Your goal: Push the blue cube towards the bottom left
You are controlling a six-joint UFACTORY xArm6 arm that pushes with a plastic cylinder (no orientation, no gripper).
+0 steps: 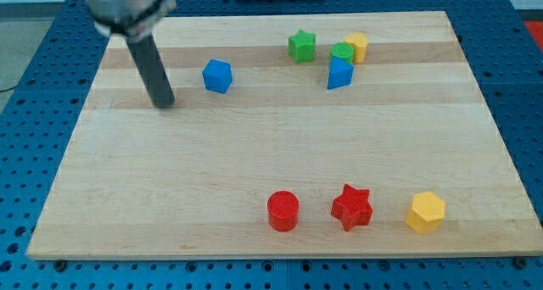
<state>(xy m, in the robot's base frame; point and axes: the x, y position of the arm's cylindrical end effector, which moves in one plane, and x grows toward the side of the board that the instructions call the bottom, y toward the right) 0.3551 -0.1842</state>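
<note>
The blue cube (217,75) lies on the wooden board (280,146) at the upper left of middle. My tip (165,103) rests on the board to the left of the cube and a little below it, with a gap between them. The dark rod rises up and to the left out of the view's top.
A green star (301,46), a green block (343,52), a yellow block (356,47) and a blue wedge-like block (339,74) cluster at the upper right. A red cylinder (282,211), a red star (352,207) and a yellow hexagon (425,212) stand along the bottom.
</note>
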